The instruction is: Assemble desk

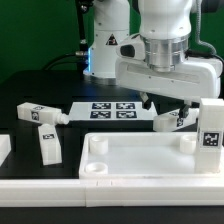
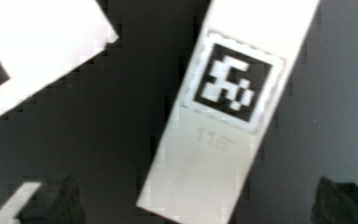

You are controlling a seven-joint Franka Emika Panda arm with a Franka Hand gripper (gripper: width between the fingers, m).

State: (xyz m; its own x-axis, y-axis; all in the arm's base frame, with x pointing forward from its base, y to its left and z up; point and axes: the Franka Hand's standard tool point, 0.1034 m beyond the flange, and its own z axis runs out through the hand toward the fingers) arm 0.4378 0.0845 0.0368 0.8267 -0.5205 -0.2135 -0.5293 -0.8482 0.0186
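Note:
The white desk tabletop (image 1: 140, 158) lies at the front of the table, rim up. One tagged leg (image 1: 210, 126) stands upright at its corner on the exterior view's right. Another leg (image 1: 168, 120) lies on the black table just behind the tabletop. My gripper (image 1: 166, 106) hovers right over it, open. In the wrist view this leg (image 2: 220, 120) runs lengthwise with its tag facing up. The dark fingertips (image 2: 51, 203) stand wide on either side of its near end, well apart from it. Two more legs (image 1: 40, 114) (image 1: 48, 147) lie at the exterior view's left.
The marker board (image 1: 110, 108) lies flat behind the gripper. A long white rail (image 1: 100, 192) runs along the table's front edge. A white block (image 1: 4, 150) sits at the far left. A white flat corner (image 2: 34, 50) shows beside the leg in the wrist view.

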